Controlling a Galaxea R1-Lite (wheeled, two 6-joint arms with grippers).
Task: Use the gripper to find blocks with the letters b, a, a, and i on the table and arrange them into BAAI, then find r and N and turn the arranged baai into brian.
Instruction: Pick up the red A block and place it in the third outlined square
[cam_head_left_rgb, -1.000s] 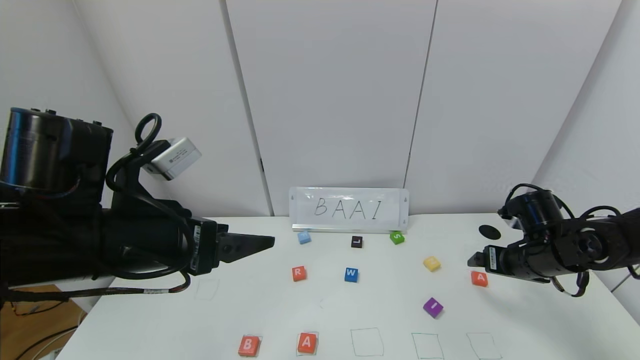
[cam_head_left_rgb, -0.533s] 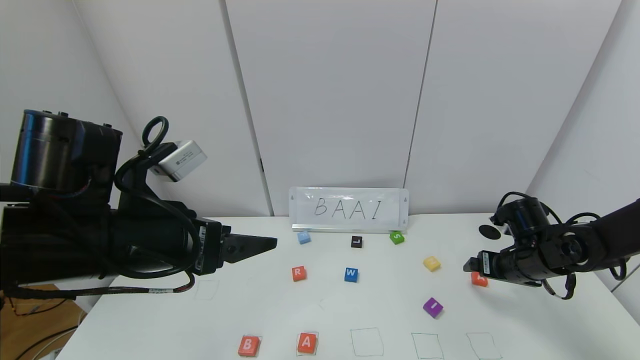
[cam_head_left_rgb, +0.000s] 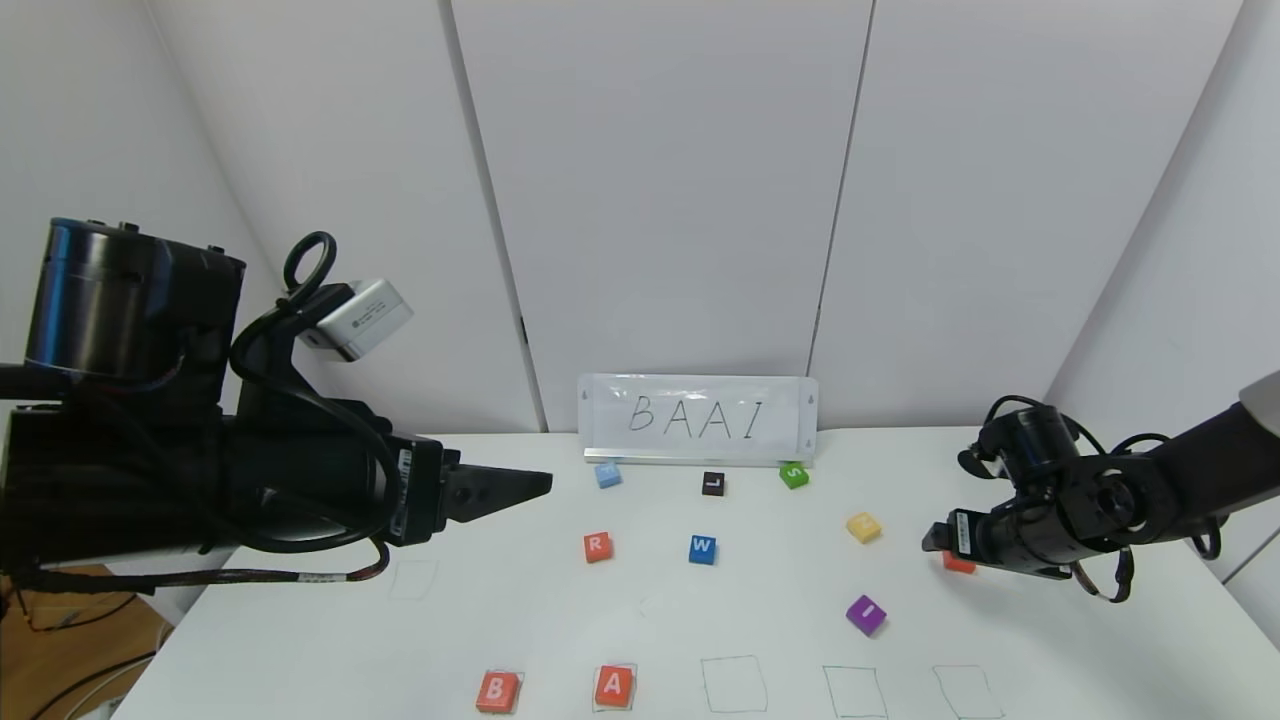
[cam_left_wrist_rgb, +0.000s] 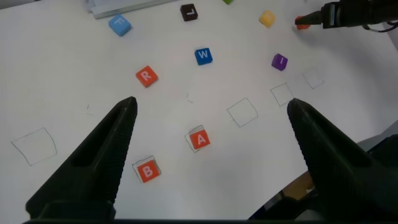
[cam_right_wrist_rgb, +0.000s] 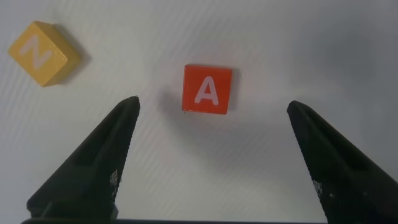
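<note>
Hung over the right side of the table (cam_head_left_rgb: 560, 630), the right gripper (cam_right_wrist_rgb: 211, 124) with fingers spread wide and nothing held, directly above the second orange A block (cam_right_wrist_rgb: 207, 89), framed between the fingers without contact. Parked high at the left, the left gripper (cam_left_wrist_rgb: 211, 134), likewise wide and empty. Lay nearby, the yellow N block (cam_right_wrist_rgb: 43, 53).

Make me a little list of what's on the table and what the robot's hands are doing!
row so far: B block and A block on the front squares
next letter: second A block, loose on the table
right gripper: open, above the second A block
left gripper: open, above the table's left side
waiting: purple I block, R block, yellow N block
sign: BAAI
</note>
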